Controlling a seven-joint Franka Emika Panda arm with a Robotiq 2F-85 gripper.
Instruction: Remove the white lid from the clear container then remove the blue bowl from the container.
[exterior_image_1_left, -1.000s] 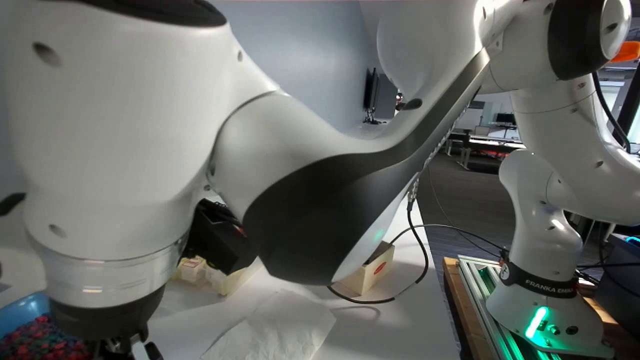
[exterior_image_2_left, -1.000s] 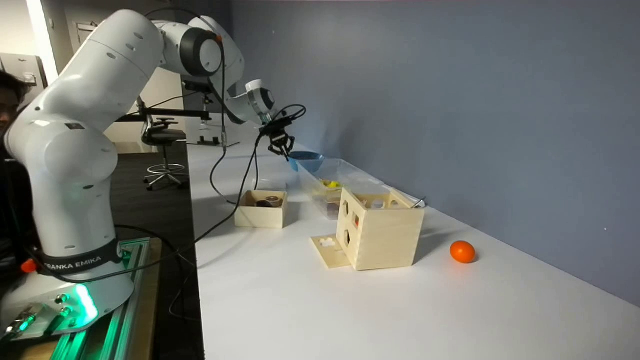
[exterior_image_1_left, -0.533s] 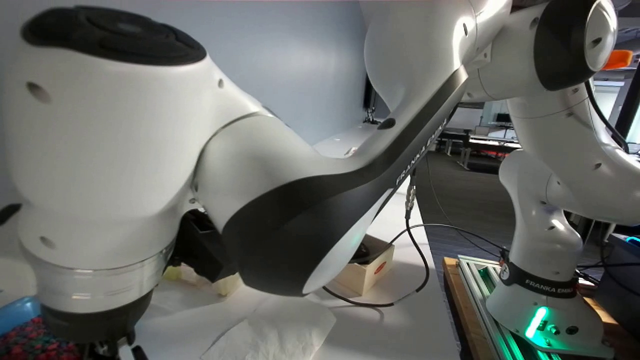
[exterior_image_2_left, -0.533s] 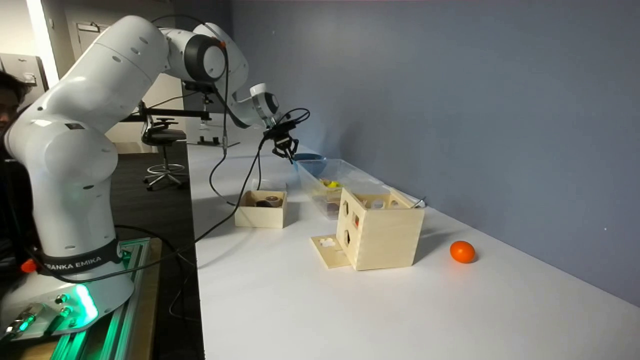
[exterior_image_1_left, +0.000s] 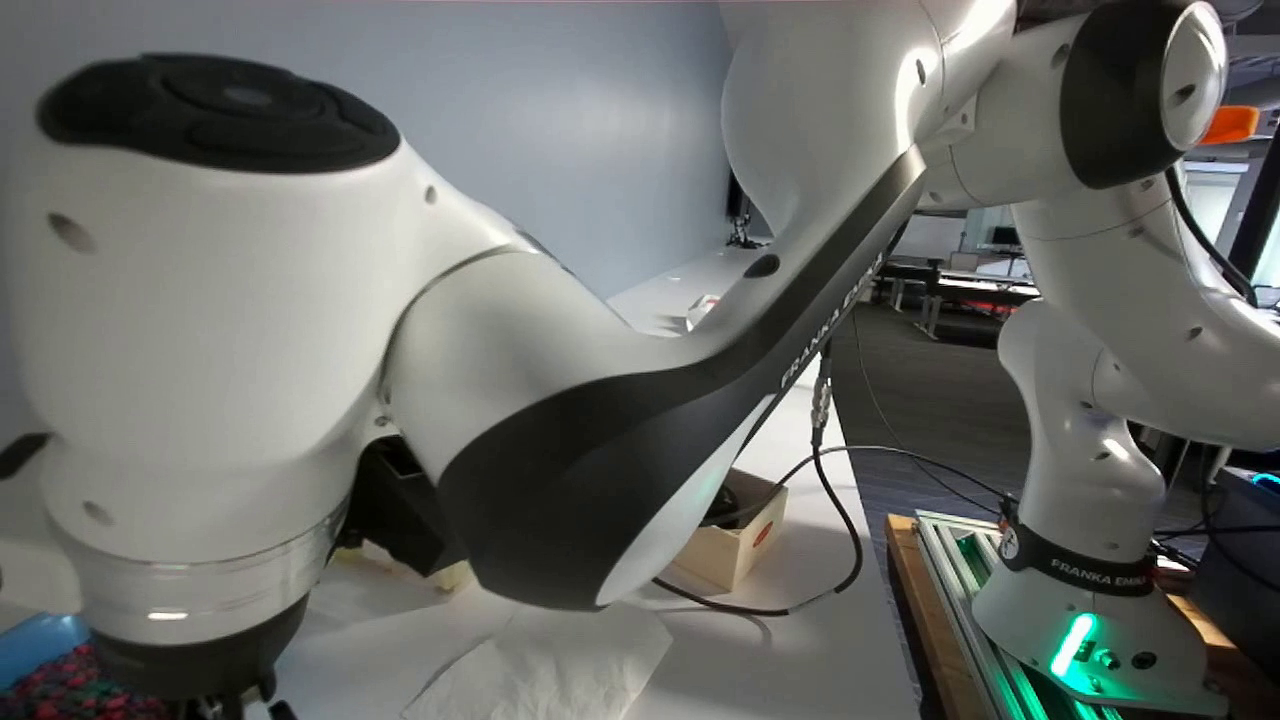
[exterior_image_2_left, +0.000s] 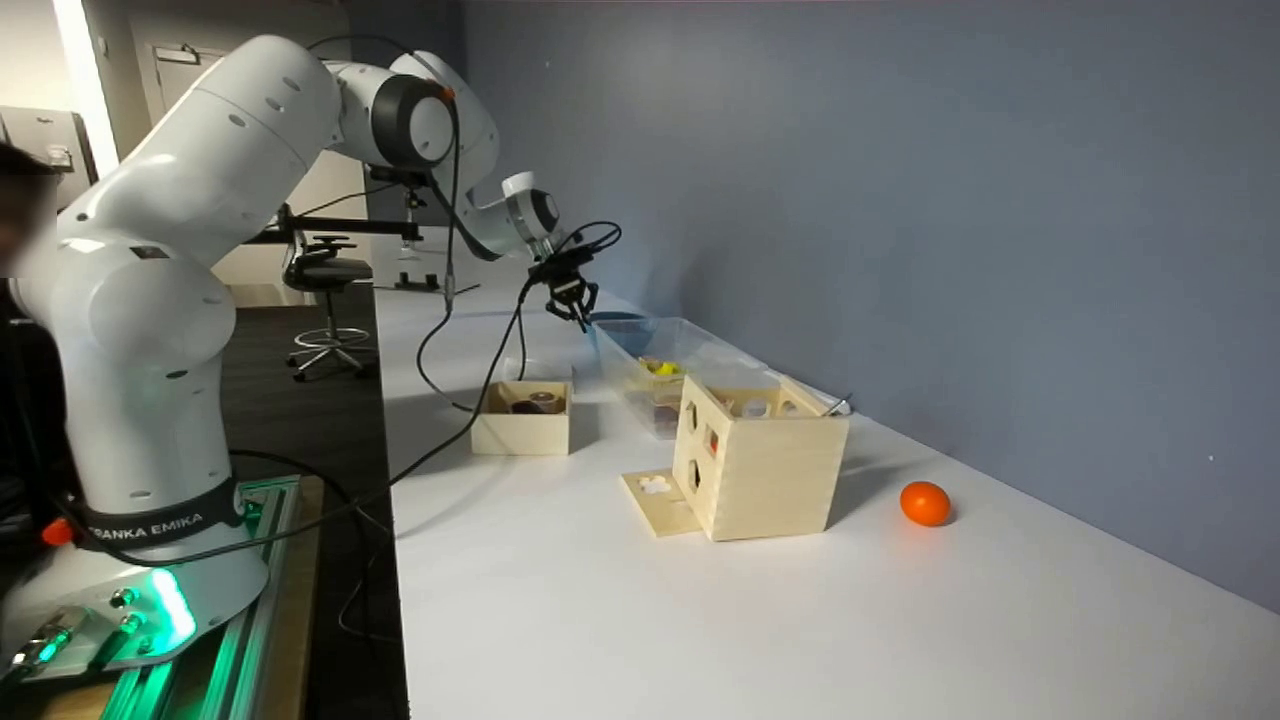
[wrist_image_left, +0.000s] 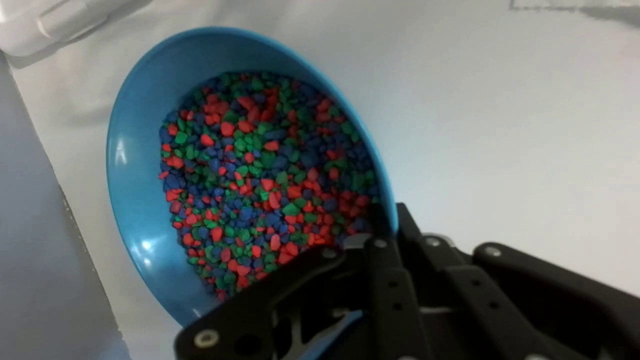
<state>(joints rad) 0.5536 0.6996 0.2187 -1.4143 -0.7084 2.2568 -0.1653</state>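
1. Near the tabletop's (exterior_image_2_left: 620, 620) wall-side edge, the blue bowl (wrist_image_left: 135, 185) is sitting or hanging outside the clear container (exterior_image_2_left: 625, 378), just past its end farther from the wooden shape sorter (exterior_image_2_left: 770, 475); whether its base is touching down, no view is showing.
2. The pincer (wrist_image_left: 394, 225) is gripping the bowl's rim on one side only, its jaws standing nearly together with just that thin wall between them.
3. Loose red, green and blue gravel (wrist_image_left: 265, 185) is loading the bowl, so weight could be twisting the rim in that one-sided grip, tipping it and spilling stones.
4. Were its base hanging unsupported, an early release would be scattering gravel toward the wall (exterior_image_2_left: 900, 200).
5. Swinging sideways, the bowl could be striking the clear container or the white plastic piece (wrist_image_left: 55, 25) nearby; whether that is the white lid cannot be told.
6. Toward the tabletop's robot-side edge, a black cable (exterior_image_1_left: 760, 611) is drooping near the open-topped wooden box (exterior_image_2_left: 520, 432) and could be snagging on it.
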